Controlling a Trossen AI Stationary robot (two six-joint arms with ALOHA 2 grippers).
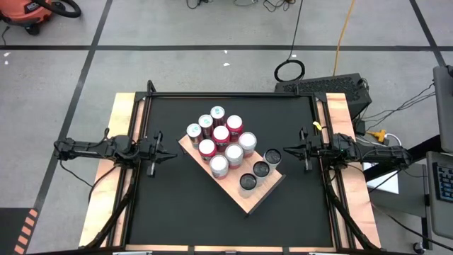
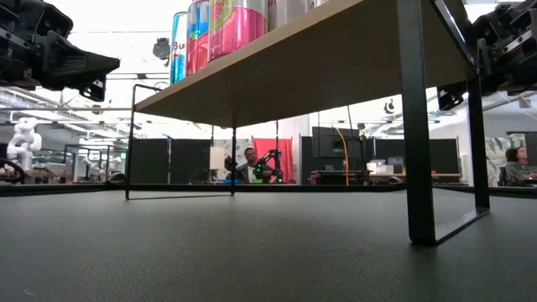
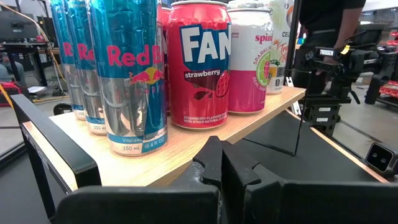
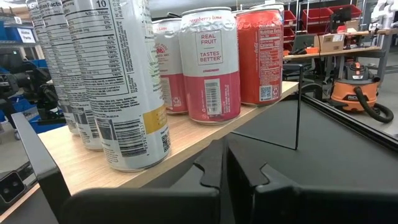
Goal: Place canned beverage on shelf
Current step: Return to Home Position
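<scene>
Hovering just beside the shelf (image 1: 249,203) on its left, the left gripper (image 1: 168,154) has its fingers pressed together, holding nothing. The right gripper (image 1: 289,149) is just beside the shelf on its right, likewise closed and empty. The shelf stands angled on the black bench (image 1: 163,205). On the shelf, the white cans (image 1: 233,153) stand in a row between red cans (image 1: 221,134) and black cans (image 1: 260,169).

wooden shelf (image 1: 249,203) on black worktop (image 1: 163,205)
it stands skewed near the middle, carrying twelve upright cans (image 1: 221,133) in rows.
</scene>
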